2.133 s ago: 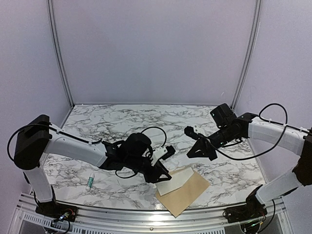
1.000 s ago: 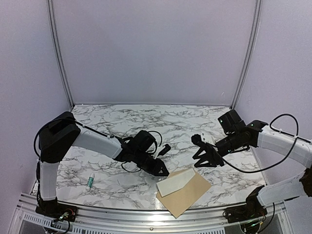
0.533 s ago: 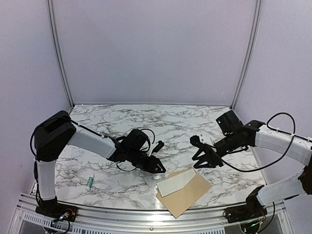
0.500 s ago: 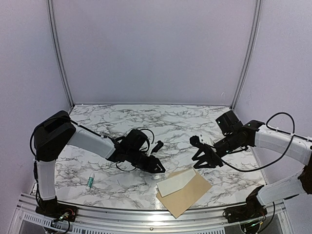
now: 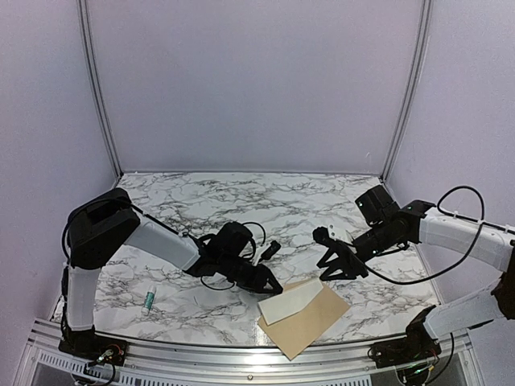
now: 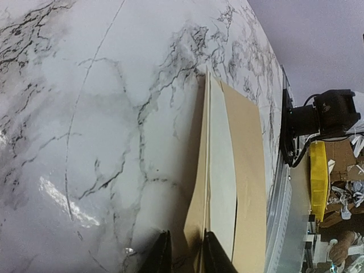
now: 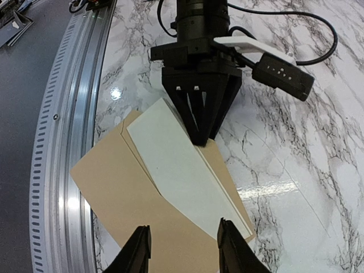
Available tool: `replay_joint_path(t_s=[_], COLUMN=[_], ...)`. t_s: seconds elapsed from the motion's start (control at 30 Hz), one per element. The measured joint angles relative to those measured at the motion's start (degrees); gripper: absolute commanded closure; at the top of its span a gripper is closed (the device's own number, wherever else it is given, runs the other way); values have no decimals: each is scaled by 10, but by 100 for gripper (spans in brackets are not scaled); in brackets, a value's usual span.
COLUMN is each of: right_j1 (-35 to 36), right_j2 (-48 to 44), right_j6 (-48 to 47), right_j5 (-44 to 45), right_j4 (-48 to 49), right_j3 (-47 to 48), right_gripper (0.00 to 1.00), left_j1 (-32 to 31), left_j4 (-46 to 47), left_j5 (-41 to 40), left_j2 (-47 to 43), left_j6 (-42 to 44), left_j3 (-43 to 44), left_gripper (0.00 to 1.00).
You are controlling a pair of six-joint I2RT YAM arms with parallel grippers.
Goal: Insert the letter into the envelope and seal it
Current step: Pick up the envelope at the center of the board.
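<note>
The tan envelope lies flat near the table's front edge with its flap open toward the left arm. The pale letter lies slanted across its mouth, partly tucked in. My left gripper is down at the flap's near corner. Its jaws stand a little apart, one fingertip over marble and the other at the letter's edge, with flap paper between them. In the right wrist view the letter crosses the envelope. My right gripper hovers above them, open and holding nothing.
A small white glue stick with a green label lies on the marble table at the front left. The metal front rail runs just past the envelope. The left arm's cable loops over the marble behind its wrist.
My left gripper drew back slightly with its jaws wider, then came forward to the flap corner with the jaws narrower. The right gripper has barely moved. Envelope and letter lie as before.
</note>
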Motion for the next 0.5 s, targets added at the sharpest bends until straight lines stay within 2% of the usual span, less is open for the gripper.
replay_joint_path(t_s=[0.37, 0.5], right_j1=[0, 0], right_j2=[0, 0], right_j6=[0, 0], right_j5=[0, 0], right_j4=[5, 5], right_j3=[-5, -6], right_gripper=[63, 63], left_j1=[-1, -1], left_j4=[9, 13], left_j5=[34, 49], left_j2=[29, 30], left_j6=[-16, -11], left_j3=[24, 30], left_gripper=[100, 100])
